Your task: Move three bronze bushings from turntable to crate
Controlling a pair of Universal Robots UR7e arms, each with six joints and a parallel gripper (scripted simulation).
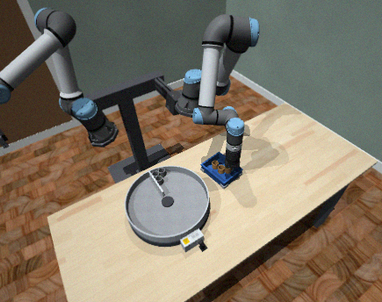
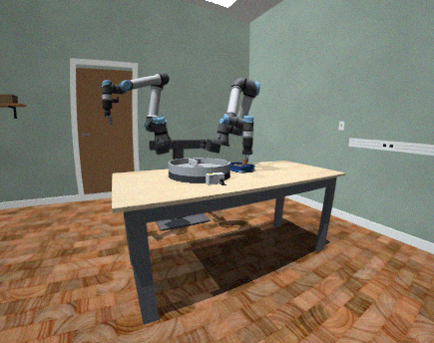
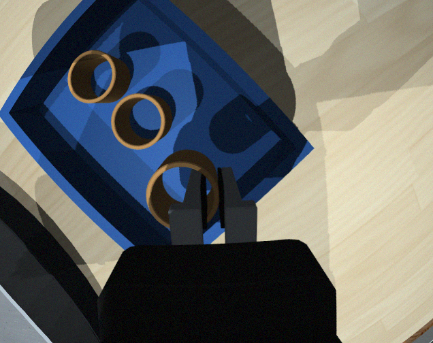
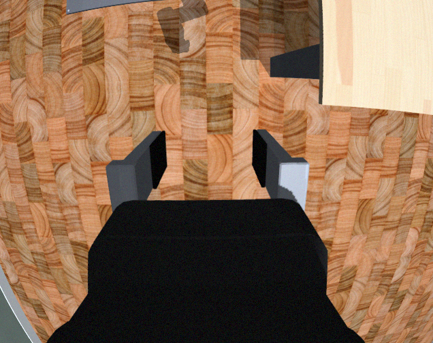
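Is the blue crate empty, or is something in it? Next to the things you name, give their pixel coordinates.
Not empty: two bronze ring-shaped bushings [image 1: 214,164] [image 3: 75,94] stand inside the blue plastic crate [image 1: 212,177] [image 3: 67,188].
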